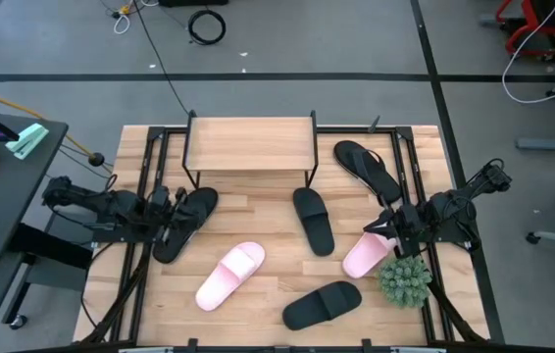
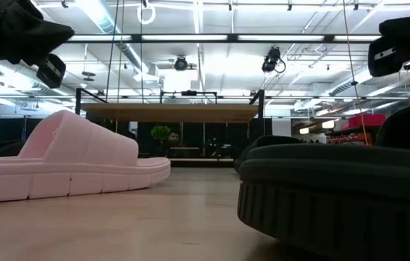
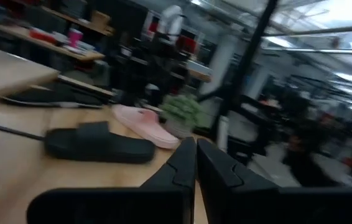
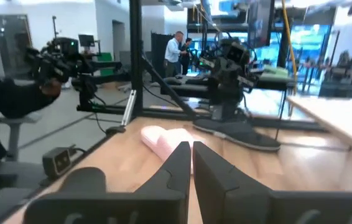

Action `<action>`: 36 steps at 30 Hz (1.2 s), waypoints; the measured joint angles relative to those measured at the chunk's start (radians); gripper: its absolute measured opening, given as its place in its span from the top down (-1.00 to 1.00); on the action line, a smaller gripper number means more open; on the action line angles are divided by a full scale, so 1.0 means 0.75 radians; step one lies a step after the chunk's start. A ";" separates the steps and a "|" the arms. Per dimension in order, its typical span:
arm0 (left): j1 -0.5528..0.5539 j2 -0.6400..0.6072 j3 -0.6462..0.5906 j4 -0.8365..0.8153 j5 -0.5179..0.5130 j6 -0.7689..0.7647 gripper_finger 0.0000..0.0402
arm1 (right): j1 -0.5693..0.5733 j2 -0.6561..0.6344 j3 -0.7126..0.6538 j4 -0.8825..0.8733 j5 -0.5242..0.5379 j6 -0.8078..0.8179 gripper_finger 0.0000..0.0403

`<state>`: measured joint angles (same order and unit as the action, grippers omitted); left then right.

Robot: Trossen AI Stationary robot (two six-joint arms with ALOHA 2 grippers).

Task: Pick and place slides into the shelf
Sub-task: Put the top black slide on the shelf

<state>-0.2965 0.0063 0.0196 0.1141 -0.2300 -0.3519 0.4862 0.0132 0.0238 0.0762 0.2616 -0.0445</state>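
Stood at the table's far edge: the shelf point(image 1: 250, 142), light wood top on a thin black frame, nothing seen on top. Lay scattered on the slatted tabletop point(image 1: 268, 211) in front: black broad-band slides point(image 1: 314, 220) point(image 1: 323, 305), pink slides point(image 1: 229, 276) point(image 1: 366, 254), thin black flip-flops point(image 1: 368, 168) point(image 1: 184, 223). Sat near the right pink slide: a spiky green plant ball point(image 1: 405, 281). Hovered over the left flip-flop, fingers closed and empty: left gripper point(image 1: 174, 218). Hovered above the right pink slide, likewise closed: right gripper point(image 1: 387, 226).
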 joint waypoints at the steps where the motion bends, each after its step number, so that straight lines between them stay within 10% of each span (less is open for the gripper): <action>1: 0.008 0.000 0.000 -0.001 -0.010 0.032 0.87 | 0.000 0.000 0.000 0.001 0.000 -0.031 0.88; 21: 0.112 0.000 0.000 0.001 -0.148 0.091 0.21 | 0.001 0.000 0.000 0.163 0.072 -0.596 0.87; 27: 0.118 0.000 0.000 0.003 -0.148 0.055 0.27 | -0.046 0.000 0.000 0.088 0.519 -0.341 0.74; 36: 0.129 0.000 0.000 0.073 -0.160 0.066 0.36 | -0.180 0.096 0.001 -0.044 0.353 -0.023 0.28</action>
<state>-0.2000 0.0063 0.0195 0.1688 -0.3499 -0.3021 0.3510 0.0855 0.0246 0.0435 0.5266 -0.0614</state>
